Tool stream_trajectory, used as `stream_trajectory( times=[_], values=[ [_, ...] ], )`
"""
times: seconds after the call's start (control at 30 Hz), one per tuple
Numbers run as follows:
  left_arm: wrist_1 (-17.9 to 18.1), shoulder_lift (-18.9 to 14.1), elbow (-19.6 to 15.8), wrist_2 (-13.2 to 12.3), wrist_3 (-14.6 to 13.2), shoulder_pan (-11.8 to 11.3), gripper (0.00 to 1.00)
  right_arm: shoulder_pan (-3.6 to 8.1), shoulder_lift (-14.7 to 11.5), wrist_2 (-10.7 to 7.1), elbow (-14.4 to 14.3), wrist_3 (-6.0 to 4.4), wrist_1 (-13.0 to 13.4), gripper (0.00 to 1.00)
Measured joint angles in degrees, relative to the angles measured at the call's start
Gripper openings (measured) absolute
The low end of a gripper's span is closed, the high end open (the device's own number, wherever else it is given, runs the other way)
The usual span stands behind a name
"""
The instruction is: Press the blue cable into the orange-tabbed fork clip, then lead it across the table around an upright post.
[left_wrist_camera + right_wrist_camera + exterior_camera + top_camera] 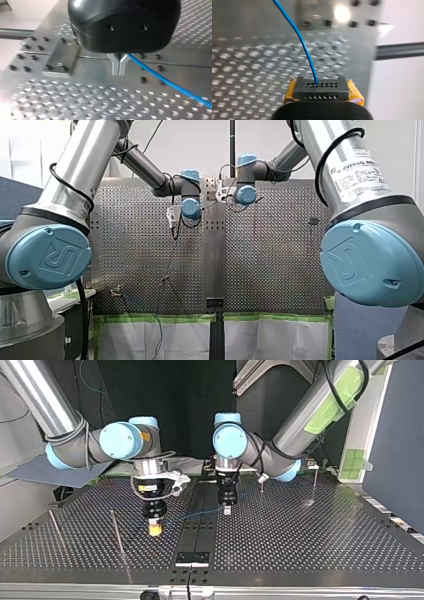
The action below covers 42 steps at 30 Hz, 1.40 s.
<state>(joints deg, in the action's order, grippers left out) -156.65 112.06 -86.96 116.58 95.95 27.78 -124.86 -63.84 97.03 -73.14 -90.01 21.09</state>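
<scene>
A: Cable [305,48], where?

B: Off the bench [300,540], strung in the air between the two arms. Left fingers [115,68] are clenched on it, metal tips pinched together, and the cable leaves from between them to one side. Right fingers [322,92] are clamped on it too, yellow pads showing, and the cable runs straight ahead out of the pads

A: Lie of it?

B: Long axis side to side in the top view, from the right fingers left of centre to the left fingers at centre. The held span is short, over the bench's middle strip

A: Clip?

B: Cannot pick out an orange-tabbed clip in any view. My guess is the pressing-in is not yet done

A: Post?

B: A thin post [117,531] stands near the right fingers at the top view's left, on the side away from the left fingers. The right arm is the nearer. I judge the lead-around would be its job: carry its end past the post on the cable's own line while the left fingers anchor
</scene>
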Motion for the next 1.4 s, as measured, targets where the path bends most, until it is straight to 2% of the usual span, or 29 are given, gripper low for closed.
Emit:
stream_trajectory(
  times=[0.2,0.47,0.73,1.1,1.4],
  values=[
    [-2.2,-0.3,2.8,0.0,-0.1,0.2,0.0,0.08,-2.5,0.63,0.8,-0.02,-0.7,0.0],
    [-4.6,-0.3,6.6,-0.2,-0.7,0.9,0.0,0.31,-3.3,2.87,1.0,0.15,-1.5,0.0],
    [-8.5,-0.3,11.1,-0.5,-1.6,2.0,0.0,1.88,-3.4,4.57,1.0,0.17,-2.5,0.0],
    [-11.8,-0.3,16.9,-0.8,-2.5,3.7,0.0,4.07,-4.3,4.75,1.0,0.09,-3.1,0.0],
    [-13.8,0.5,19.9,-1.1,-2.9,4.3,0.0,6.09,-6.1,4.75,1.1,-0.23,-4.2,0.0]
  ],
)
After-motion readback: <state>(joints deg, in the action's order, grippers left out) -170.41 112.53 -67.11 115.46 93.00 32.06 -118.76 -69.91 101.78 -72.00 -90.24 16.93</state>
